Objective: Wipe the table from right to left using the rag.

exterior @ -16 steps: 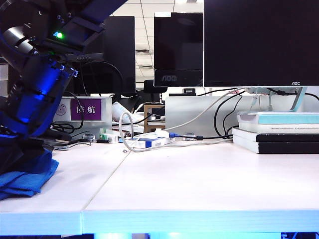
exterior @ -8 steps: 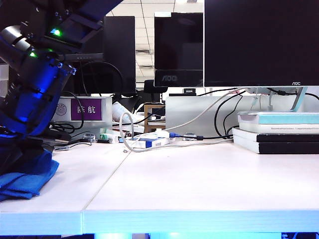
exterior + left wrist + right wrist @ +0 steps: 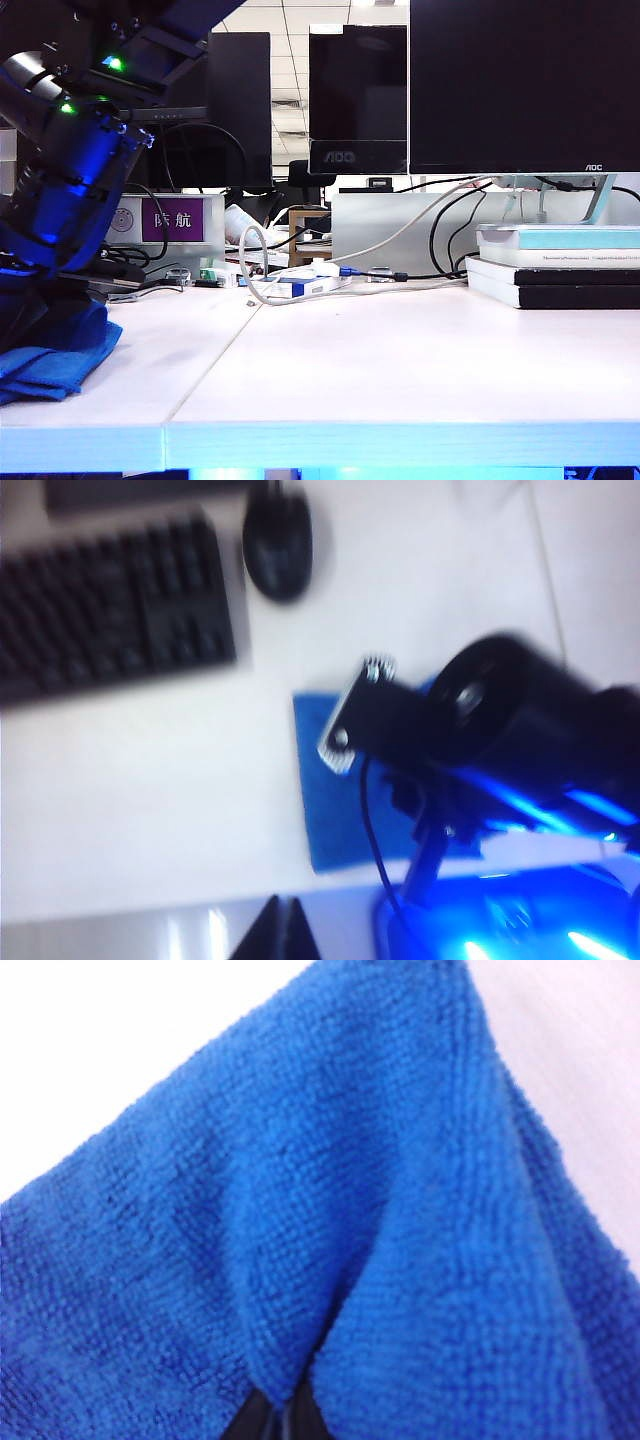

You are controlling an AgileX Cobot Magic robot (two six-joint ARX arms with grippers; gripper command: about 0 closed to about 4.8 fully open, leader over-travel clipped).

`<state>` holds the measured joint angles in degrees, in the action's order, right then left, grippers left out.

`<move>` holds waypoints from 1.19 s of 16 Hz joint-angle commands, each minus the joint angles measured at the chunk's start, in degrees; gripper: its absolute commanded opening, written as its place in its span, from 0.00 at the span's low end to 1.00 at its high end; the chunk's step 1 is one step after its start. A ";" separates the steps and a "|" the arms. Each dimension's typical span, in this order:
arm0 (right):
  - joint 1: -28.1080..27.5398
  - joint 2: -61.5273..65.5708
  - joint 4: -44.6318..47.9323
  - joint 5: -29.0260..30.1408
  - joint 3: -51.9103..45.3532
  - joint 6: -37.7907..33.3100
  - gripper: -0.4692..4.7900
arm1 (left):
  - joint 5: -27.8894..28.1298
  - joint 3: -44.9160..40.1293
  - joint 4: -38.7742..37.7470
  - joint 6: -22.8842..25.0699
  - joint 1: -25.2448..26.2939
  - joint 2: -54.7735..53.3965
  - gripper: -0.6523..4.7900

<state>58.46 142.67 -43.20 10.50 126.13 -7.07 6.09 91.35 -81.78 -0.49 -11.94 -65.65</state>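
1. Down at the far left of the counter (image 3: 400, 380) near its front edge, the blue rag (image 3: 50, 365) lies bunched.
2. Right fingers (image 3: 275, 1420) pinch the rag's fold.
3. Left fingers (image 3: 280, 935) hover above, apparently closed and empty; a keyboard (image 3: 110, 600) and mouse (image 3: 278, 548) lie beyond.

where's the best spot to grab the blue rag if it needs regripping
Probably the raised fold in the rag, from straight above: the cloth bunches there into a thick ridge, while its edges lie flat on the table. The right end effector is shut on that fold.
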 commanded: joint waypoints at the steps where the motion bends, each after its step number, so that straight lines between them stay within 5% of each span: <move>1: 0.00 0.22 -4.55 -2.05 -0.17 0.00 0.08 | -7.85 -6.56 3.93 1.62 5.70 0.28 0.11; 5: -0.04 0.22 -6.19 -3.19 -0.17 -0.02 0.08 | -19.96 -16.98 10.56 2.56 13.53 0.28 0.11; 12: -0.04 0.13 -7.76 -3.21 -0.17 -0.04 0.08 | -21.18 -29.33 19.69 3.50 18.05 0.26 0.11; 16: 0.00 0.13 -7.82 -2.89 -0.17 -0.04 0.08 | -29.99 -37.40 26.51 3.54 19.98 -0.11 0.11; 19: 0.00 0.13 -8.11 -2.91 -0.17 -0.04 0.08 | -30.82 -39.93 27.76 6.38 23.82 -1.44 0.11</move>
<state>58.46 142.21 -47.27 8.51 126.52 -7.07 -24.16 51.59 -55.02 4.14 11.07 -66.83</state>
